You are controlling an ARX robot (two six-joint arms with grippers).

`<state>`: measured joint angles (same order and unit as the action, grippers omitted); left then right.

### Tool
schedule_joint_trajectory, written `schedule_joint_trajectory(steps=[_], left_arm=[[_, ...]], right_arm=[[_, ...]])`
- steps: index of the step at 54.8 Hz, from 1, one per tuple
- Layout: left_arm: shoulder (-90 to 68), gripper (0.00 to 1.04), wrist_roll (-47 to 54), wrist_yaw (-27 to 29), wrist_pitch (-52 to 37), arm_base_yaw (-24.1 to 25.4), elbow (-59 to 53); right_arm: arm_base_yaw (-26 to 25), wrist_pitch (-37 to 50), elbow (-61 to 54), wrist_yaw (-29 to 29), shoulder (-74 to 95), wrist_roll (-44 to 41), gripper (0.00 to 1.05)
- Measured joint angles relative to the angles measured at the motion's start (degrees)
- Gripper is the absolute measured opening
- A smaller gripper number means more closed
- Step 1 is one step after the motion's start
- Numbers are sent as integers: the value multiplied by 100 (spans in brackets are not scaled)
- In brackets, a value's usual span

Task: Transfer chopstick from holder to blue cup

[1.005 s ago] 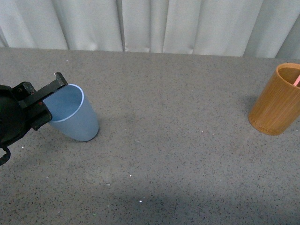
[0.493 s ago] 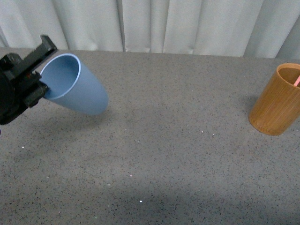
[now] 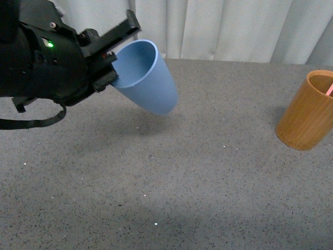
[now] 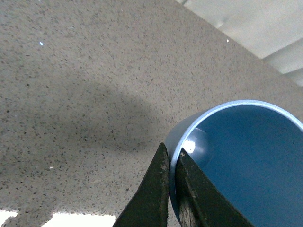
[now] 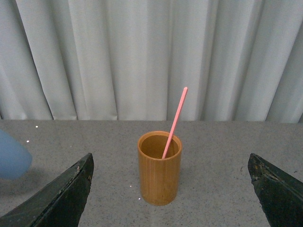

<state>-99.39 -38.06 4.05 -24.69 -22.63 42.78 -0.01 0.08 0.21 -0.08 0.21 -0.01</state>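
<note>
The left gripper (image 3: 115, 58) is closed on the blue cup (image 3: 148, 78), whose wall is pinched at the rim. In the left wrist view one of the fingers (image 4: 152, 198) is seen outside the wall and the other inside the blue interior. The cup is held tilted, its base pointing away from the gripper and down, and it is kept clear of the grey table (image 3: 182, 187), where its shadow is cast below it.

The right gripper (image 5: 170, 163) is spread wide and nothing is held in it. The holder (image 5: 160, 177) is seen upright on the table, straight ahead of the gap between the two fingers and well apart from both. The chopstick (image 5: 175, 118) is stood inside it, leaned against the rim with its upper part projecting above. From the left gripper the holder is well apart, across the table. A pale curtain (image 5: 118, 56) is hung beyond the table's far edge.
</note>
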Motion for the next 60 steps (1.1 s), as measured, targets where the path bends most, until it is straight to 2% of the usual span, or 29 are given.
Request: schedule_joint_trajectory(steps=[37, 60], left_arm=[[-883, 4, 111, 243, 109, -518, 302], [-966, 4, 168, 350, 118, -595, 365]], right_arm=[[0, 0, 0, 0, 0, 0, 95], [0, 0, 0, 0, 0, 0, 95]])
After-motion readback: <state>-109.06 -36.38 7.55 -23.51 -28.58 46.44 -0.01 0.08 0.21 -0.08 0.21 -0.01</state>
